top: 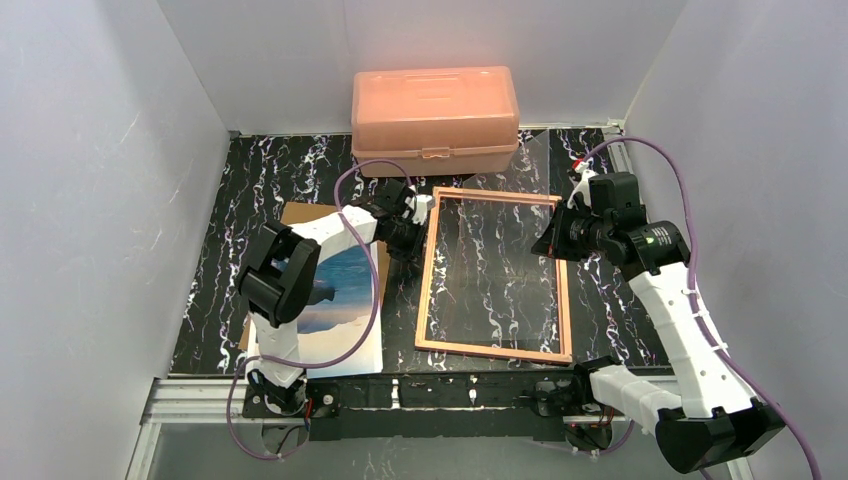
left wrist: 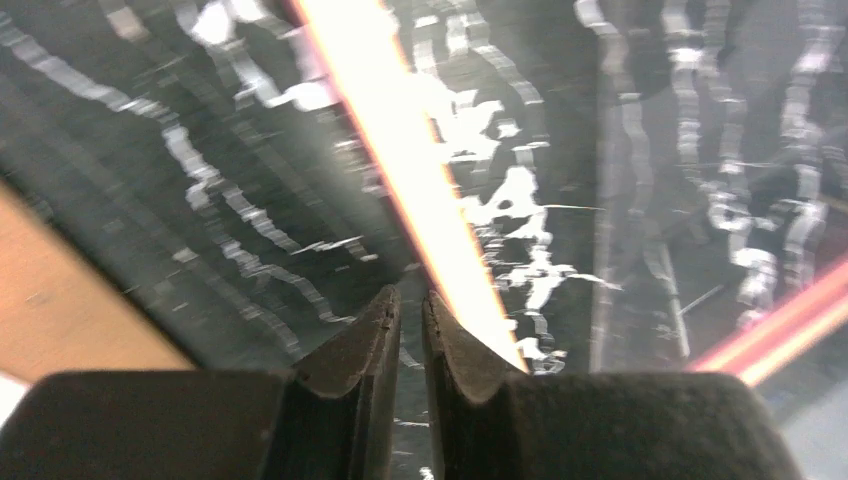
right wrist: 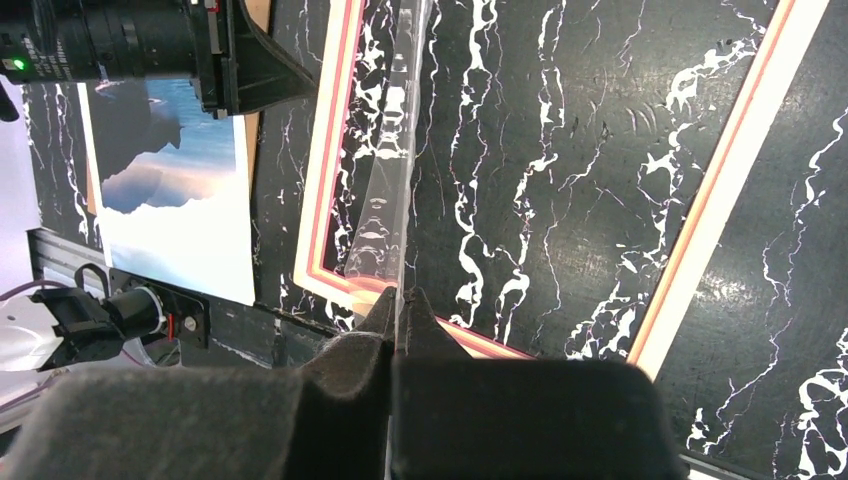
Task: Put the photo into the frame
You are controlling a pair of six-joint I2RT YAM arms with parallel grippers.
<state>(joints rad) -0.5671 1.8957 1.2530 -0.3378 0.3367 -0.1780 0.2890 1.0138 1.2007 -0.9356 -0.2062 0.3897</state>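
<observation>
A salmon-pink plastic box point(top: 435, 115) stands at the far edge of the table point(top: 250, 190), close to the back wall, with its lid closed and a small clasp at the front. The table top is black with white veins, like marble. A plain brown board point(top: 305, 213) lies flat on the left part of the table; only its far end and a narrow strip show. White walls point(top: 100, 150) enclose three sides. A metal rail point(top: 190, 400) runs along the near edge.

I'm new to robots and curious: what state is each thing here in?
Frame: lying flat, no photo inside.
Photo: flat, picture side up, outside the frame.
Clear pane: tilted up, gripped at one edge.
Box: lid closed.
Left gripper: jaws nearly closed, holding nothing.
Right gripper: jaws shut on the clear pane.
</observation>
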